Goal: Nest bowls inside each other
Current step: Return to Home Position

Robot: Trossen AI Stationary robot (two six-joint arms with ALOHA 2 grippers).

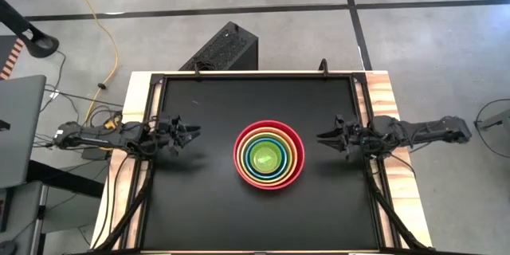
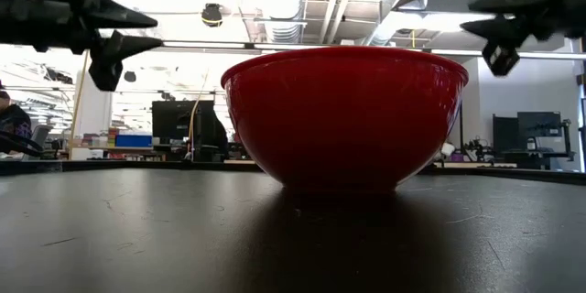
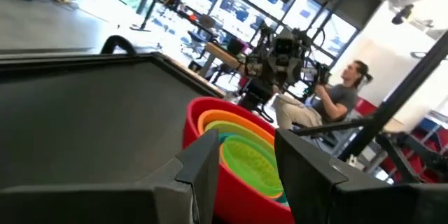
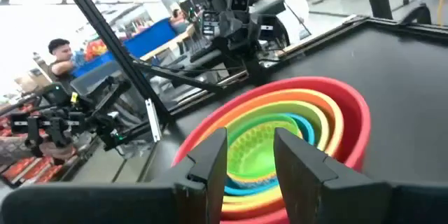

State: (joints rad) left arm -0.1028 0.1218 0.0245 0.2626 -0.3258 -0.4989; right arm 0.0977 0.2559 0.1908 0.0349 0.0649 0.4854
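Level with the counter (image 2: 137,229), the red bowl (image 2: 343,114) hides the inner bowls (image 1: 267,157); wrist views crop its rim.

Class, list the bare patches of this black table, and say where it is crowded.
Bare table: the strip between the nested bowls and the far edge, and the strip toward the near edge. Crowded: the middle band, where the left gripper and right gripper flank the bowls.

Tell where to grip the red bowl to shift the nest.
Probably the red bowl's rim, from straight above: one finger outside the wall, one just inside, by the orange bowl. The rounded wall looks too wide to span. Left gripper and right gripper wait alongside.
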